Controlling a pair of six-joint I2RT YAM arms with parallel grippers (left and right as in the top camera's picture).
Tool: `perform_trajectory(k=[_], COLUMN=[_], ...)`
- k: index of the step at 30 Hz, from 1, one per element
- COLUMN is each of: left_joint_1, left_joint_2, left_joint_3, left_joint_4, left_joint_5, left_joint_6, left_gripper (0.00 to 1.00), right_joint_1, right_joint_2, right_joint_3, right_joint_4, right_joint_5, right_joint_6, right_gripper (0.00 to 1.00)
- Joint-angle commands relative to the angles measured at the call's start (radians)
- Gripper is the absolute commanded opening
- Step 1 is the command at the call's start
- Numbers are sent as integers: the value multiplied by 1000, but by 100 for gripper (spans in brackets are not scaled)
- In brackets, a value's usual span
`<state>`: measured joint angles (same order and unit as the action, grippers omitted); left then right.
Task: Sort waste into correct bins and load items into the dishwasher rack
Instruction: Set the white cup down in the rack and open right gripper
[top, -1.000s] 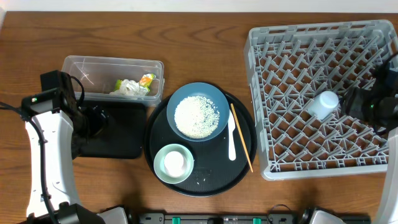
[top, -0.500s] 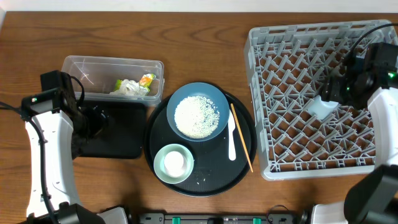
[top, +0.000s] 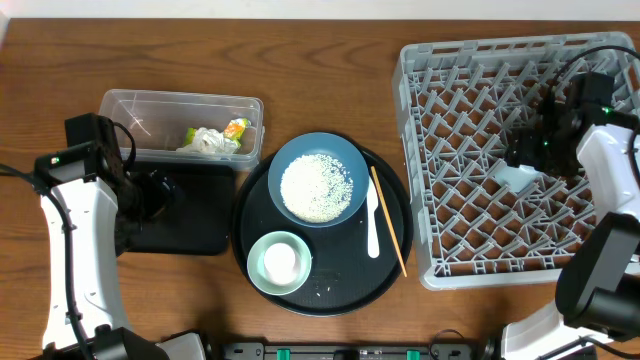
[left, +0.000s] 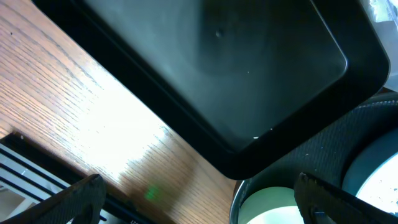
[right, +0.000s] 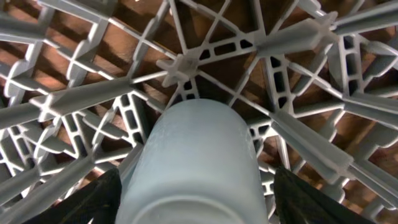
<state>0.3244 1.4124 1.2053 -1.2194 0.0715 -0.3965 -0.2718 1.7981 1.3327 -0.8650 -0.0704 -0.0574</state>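
My right gripper (top: 535, 155) is over the light-grey dishwasher rack (top: 470, 250), closing on a small pale cup (top: 513, 180) low among the pegs. The cup (right: 193, 155) fills the gap between my fingers (right: 196, 202). My left gripper (top: 150, 195) is open and empty (left: 196, 199) over the shallow black tray (top: 200, 215). The clear tub (top: 150, 105) holds the tissue (top: 205, 142) and the wrapper (top: 236, 128). The blue plate (top: 340, 150) carries the rice (top: 316, 187). The green bowl (top: 258, 265) holds another cup (top: 280, 264). The spoon (top: 373, 225) and chopsticks (top: 390, 225) lie beside the plate.
A large round black tray (top: 345, 280) carries the plate, bowl, spoon and chopsticks, with a few loose grains on it. In the left wrist view the black tray's corner (left: 217, 62), the round tray (left: 323, 149) and the bowl's rim (left: 267, 205) show over the wooden table.
My right arm swung from the rack's right edge toward its middle, and the cup stayed in place among the pegs. The left arm has not moved.
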Motion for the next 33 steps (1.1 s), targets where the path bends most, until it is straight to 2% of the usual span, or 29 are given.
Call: perform_trajectory(k=[1, 5, 11, 13, 18, 20, 26, 33], left_joint_1=[3, 3, 3, 3, 3, 3, 3, 3], left_joint_2=[5, 5, 5, 5, 5, 5, 5, 5], left_joint_3=[-8, -8, -8, -8, -8, -8, -8, -8], left_joint_4=[-3, -3, -2, -2, 2, 2, 2, 1], left_joint_5=[-8, -8, -8, -8, -8, -8, -8, -8], left_joint_6=[-13, -13, -13, -13, -13, -13, -13, -12], left_gripper=[98, 98, 98, 98, 98, 98, 98, 98], right_joint_1=[11, 11, 11, 11, 11, 9, -12, -143], right_joint_2=[13, 9, -8, -15, -31, -31, -31, -31], right_joint_3=[19, 20, 35, 47, 133, 191, 361, 525], right_joint_4=[-10, -19, -55, -69, -151, -206, -327, -408], right_joint_5=[3, 3, 3, 3, 3, 3, 3, 75], right_joint_6=[9, 21, 39, 39, 38, 38, 37, 37], right_gripper=[70, 59, 53, 48, 42, 37, 36, 36])
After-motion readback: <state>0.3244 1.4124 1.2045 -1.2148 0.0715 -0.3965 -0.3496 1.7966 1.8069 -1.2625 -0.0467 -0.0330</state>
